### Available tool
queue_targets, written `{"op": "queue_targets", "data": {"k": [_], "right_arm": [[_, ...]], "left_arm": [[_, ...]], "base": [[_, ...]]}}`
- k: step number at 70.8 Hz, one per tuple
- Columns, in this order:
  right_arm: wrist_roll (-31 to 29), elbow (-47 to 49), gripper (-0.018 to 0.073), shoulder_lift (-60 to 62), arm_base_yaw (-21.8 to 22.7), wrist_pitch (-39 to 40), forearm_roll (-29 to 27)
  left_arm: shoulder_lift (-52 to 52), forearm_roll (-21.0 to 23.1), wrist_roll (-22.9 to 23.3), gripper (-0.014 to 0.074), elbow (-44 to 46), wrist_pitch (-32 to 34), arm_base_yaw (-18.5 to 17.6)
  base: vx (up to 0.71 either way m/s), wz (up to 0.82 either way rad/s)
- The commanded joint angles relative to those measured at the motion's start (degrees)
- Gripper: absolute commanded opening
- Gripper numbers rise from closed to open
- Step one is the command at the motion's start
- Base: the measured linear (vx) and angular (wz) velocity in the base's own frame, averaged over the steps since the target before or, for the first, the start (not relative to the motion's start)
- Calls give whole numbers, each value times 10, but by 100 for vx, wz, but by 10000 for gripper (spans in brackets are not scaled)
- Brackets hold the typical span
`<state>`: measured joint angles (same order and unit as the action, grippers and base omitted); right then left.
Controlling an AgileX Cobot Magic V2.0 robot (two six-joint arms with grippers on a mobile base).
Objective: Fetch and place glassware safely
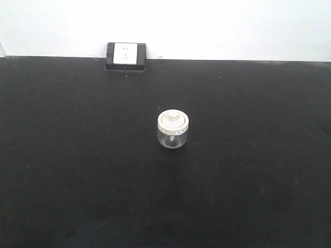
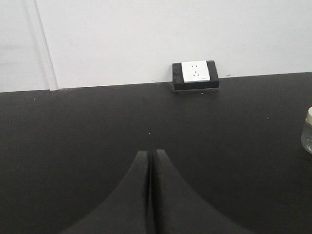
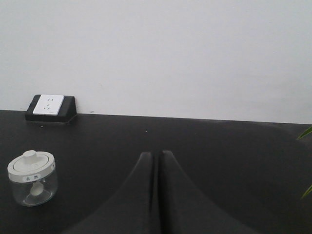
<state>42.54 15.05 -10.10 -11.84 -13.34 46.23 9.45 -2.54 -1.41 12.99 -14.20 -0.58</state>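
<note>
The small squat clear glass jar with off-white knobbed lid (image 3: 32, 178), left of the pressed-together right gripper (image 3: 157, 155) and right of the likewise closed left gripper (image 2: 151, 153), is judged light, rigid, slippery and fragile; its glass wall below the lid should be gripped.

Sitting upright mid-way across a black tabletop (image 1: 77, 170): small glass jar (image 1: 173, 129) with off-white lid; resting at the far edge, a wedge-shaped socket block (image 1: 126, 56).
</note>
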Motion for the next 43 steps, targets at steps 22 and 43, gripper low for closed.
{"op": "queue_targets", "data": {"k": [22, 43], "right_arm": [[-3, -1, -3, 18, 3, 21, 11], [-3, -1, -3, 18, 3, 21, 10]], "left_arm": [[12, 1, 6, -7, 15, 40, -3], [12, 1, 6, -7, 15, 40, -3]], "base": [[0, 0], [0, 0]]}}
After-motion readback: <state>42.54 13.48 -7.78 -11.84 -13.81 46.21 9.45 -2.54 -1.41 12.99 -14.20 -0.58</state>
